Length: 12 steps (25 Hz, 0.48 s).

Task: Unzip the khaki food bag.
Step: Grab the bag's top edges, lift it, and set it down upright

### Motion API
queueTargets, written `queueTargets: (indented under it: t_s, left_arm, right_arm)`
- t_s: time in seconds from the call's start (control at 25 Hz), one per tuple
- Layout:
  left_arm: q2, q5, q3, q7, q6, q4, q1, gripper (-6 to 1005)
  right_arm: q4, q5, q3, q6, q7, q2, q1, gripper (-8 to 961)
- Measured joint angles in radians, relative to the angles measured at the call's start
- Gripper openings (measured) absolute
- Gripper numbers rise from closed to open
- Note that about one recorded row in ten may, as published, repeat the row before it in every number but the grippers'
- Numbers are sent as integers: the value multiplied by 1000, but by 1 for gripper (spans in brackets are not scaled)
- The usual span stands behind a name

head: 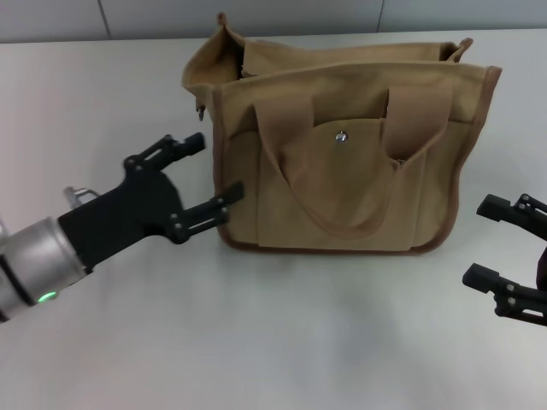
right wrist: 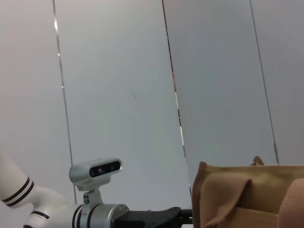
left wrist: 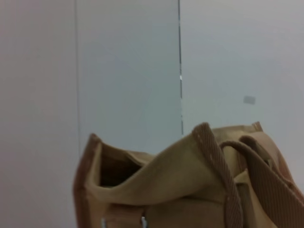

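The khaki food bag [head: 342, 162] stands upright on the white table, its front pocket with a silver snap [head: 341, 136] facing me and both strap handles hanging down the front. Its top gapes open. My left gripper [head: 218, 171] is open just beside the bag's left end, one finger near the bottom corner, not holding anything. My right gripper [head: 491, 239] is open and empty, a little right of the bag's lower right corner. The bag's open end also shows in the left wrist view [left wrist: 166, 190] and its edge in the right wrist view [right wrist: 247, 194].
The white table [head: 282, 342] spreads in front of the bag. A grey panelled wall [head: 256, 15] runs behind the table. The left arm's wrist camera [right wrist: 97, 170] shows in the right wrist view.
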<state>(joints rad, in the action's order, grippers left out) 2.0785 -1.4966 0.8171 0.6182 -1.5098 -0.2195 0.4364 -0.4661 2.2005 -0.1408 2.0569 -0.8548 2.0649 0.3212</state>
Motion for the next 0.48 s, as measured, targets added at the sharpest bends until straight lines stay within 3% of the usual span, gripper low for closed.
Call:
queueTargets:
  t_s: [0.08, 0.16, 0.32, 0.48]
  left_arm:
    - [0, 0, 0, 0, 0, 0, 0, 732]
    - [1, 6, -4, -36, 58, 84, 69, 726]
    - [1, 69, -8, -52, 126, 157, 122, 713]
    - [2, 106, -14, -71, 166, 193, 142, 700]
  right_arm:
    - [0, -1, 0, -4, 0, 1, -3, 842]
    - [0, -1, 1, -8, 0, 4, -4, 843]
    - [0, -3, 11, -21, -2, 10, -5, 843]
    - [0, -13, 15, -30, -4, 12, -5, 842]
